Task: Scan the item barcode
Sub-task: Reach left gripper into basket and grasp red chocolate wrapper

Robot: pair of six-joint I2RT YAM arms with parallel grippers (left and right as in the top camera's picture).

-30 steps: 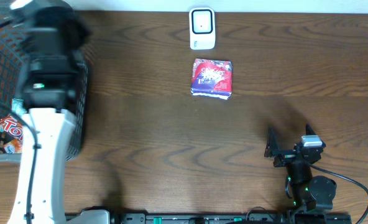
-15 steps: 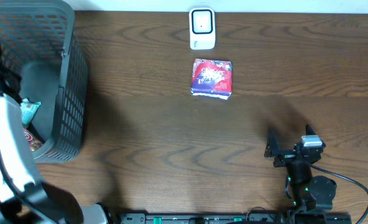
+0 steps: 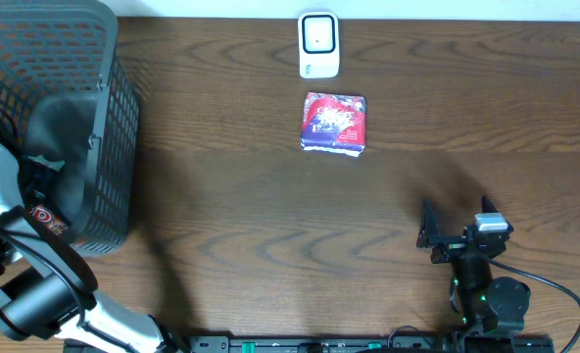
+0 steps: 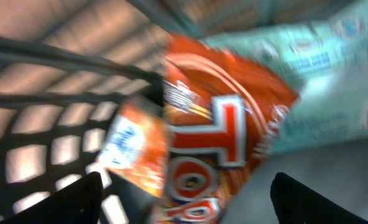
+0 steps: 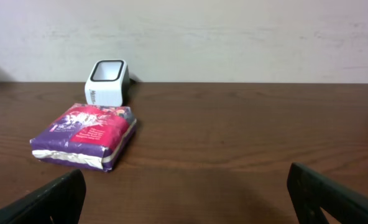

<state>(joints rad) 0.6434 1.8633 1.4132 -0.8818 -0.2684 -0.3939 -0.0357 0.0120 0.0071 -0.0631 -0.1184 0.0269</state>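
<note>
Two arms work at a dark wood table (image 3: 231,196). From the lower-left corner of the overhead view the left arm dips into a dark grey plastic mesh basket (image 3: 114,118) at the table's left edge. Down inside it, the left gripper (image 4: 185,186) has its jaws spread wide w/ nothing pinched. Both fingers (image 4: 78,202) show at the bottom corners of the wrist view.

Straight ahead of them, close up & blurred, is an orange-red snack bag (image 4: 221,137) w/ big white-edged red letters, tilted against the basket's mesh wall. Its lower end sits btwn the fingers; can't tell if it touches either. A pale teal packet (image 4: 333,68) lies behind it, upper right of the wrist view. From overhead, a bit of the orange-red snack bag peeks out beside the arm, low in the basket.

Mid-table at the far edge stands a small white barcode scanner (image 3: 318,44) w/ a dark window, upright. Near it, on the robot's side & not touching, a flat purple-and-red packet (image 3: 334,123) lies on the wood, w/ a white seam along its near edge.

At the table's front right the right gripper (image 5: 187,199) sits low, well apart from the purple-and-red packet and aimed toward it & the scanner. Its jaws are fully spread, empty.
</note>
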